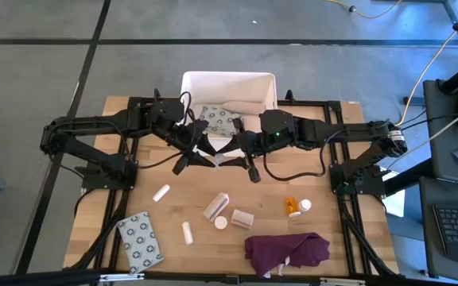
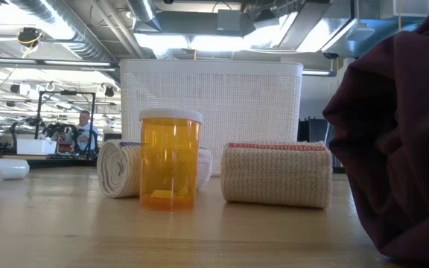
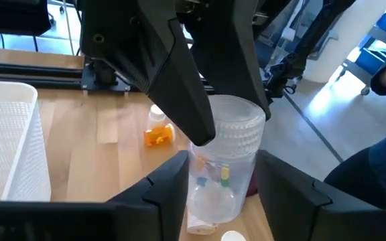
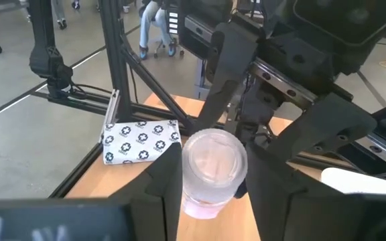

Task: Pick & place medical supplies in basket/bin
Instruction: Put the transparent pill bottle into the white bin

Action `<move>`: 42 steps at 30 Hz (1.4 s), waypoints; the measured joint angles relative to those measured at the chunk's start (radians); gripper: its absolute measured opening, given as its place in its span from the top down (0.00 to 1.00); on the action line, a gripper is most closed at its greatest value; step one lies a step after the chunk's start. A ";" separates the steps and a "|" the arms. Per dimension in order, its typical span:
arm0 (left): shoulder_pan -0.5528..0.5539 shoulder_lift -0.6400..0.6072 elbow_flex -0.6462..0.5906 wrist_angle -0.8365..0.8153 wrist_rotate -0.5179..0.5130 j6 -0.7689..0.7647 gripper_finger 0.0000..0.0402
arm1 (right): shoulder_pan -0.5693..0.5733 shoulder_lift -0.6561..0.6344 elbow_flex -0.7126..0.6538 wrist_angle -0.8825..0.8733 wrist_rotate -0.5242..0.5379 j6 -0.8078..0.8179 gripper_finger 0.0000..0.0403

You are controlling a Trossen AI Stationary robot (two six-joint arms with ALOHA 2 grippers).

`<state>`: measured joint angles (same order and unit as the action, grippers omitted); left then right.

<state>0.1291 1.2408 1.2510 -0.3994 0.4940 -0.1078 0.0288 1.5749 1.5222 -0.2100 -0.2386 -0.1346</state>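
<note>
Patterned packet [image 1: 141, 239]: flat at the table's near left corner; printed with round dark marks, no wording legible; a second one [image 1: 215, 121] inside the bin.
Small white tubes [image 1: 161, 193]: loose on the wood, well apart; another [image 1: 187, 233] nearer the front edge.
Left gripper [image 1: 199, 151]: just in front of the bin; fingers [image 3: 169, 191] either side of a clear ribbed jar [image 3: 222, 167], seemingly clamped on it; coloured bits inside, no label readable.
Bin [image 1: 229, 84]: white, at the table's far edge, centre.
Beige rolls [image 1: 216, 206]: near the table's middle; in the low view one red-edged, the other blue-edged, no readable print.
Right gripper [image 1: 233, 151]: close beside the left one; fingers [image 4: 163, 181] flanking the same jar; grip uncertain.
Pill bottle [image 1: 295, 206]: orange, white cap, on its side right of the rolls; no label visible.
Purple cloth [image 1: 286, 253]: bunched at the front right.
</note>
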 joint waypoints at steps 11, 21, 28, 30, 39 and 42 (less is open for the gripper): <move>0.142 -0.062 0.000 -0.235 -0.011 0.106 0.50 | -0.020 0.001 0.022 0.001 0.057 -0.025 0.68; 0.287 -0.183 0.000 -0.224 -0.013 0.106 0.51 | -0.310 0.020 0.080 0.010 0.113 -0.048 0.68; 0.299 -0.202 0.000 -0.226 -0.055 0.134 0.51 | -0.410 0.239 0.076 0.018 -0.068 -0.076 0.68; 0.299 -0.202 0.000 -0.230 -0.065 0.133 0.51 | -0.420 0.303 0.076 0.024 -0.082 -0.081 0.68; 0.299 -0.202 0.000 -0.268 -0.063 0.132 0.51 | -0.425 0.468 0.075 0.080 -0.174 -0.089 0.67; 0.299 -0.202 0.000 -0.274 -0.063 0.131 0.51 | -0.425 0.509 0.075 0.080 -0.174 -0.088 0.67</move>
<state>0.4278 1.0386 1.2510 -0.6733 0.4309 0.0235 -0.3965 2.0841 1.5974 -0.1298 -0.4130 -0.2226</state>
